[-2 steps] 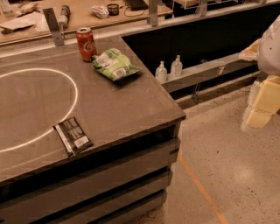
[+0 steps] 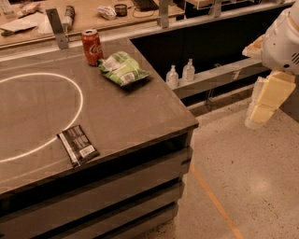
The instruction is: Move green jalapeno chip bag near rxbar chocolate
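Observation:
The green jalapeno chip bag [image 2: 123,68] lies on the dark counter at the back right, just right of a red soda can [image 2: 92,46]. The rxbar chocolate [image 2: 78,144], a flat black bar with white text, lies near the counter's front edge, on the white circle line. My gripper [image 2: 262,105] hangs in the air off the right side of the counter, over the floor, far from both the bag and the bar. It holds nothing that I can see.
The counter [image 2: 140,116] has a white circle marked on its left part. Two small clear bottles [image 2: 180,73] stand on a lower ledge to the right. A back shelf [image 2: 88,14] holds clutter. An orange line [image 2: 212,200] runs across the speckled floor.
My gripper has shifted slightly to the left, toward the counter. The bag, can and bar have not moved.

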`<state>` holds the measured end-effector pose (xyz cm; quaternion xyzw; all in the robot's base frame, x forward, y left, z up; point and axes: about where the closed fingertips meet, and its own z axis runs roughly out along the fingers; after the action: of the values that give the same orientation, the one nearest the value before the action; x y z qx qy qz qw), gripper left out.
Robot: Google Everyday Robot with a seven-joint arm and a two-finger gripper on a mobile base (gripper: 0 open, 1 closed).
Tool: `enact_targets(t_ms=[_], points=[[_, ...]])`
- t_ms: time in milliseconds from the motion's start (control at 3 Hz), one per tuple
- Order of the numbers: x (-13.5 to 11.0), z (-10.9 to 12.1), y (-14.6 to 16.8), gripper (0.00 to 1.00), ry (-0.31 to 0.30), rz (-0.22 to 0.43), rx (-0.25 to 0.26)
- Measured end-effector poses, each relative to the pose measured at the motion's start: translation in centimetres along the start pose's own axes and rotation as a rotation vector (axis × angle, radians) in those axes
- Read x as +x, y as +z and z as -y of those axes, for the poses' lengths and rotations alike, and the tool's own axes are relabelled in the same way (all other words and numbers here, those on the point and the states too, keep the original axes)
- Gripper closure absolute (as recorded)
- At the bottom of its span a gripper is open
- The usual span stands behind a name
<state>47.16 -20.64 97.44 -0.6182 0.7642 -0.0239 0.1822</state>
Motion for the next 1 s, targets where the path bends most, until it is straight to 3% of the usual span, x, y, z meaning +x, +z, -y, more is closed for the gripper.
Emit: enact_targets(t_ms=[667, 1000], points=[[-7.7, 10.1, 4.7, 0.00, -0.114, 0.201, 0.033], [-11.8, 13.8, 7.1, 0.00, -0.118, 0.303, 0.046]])
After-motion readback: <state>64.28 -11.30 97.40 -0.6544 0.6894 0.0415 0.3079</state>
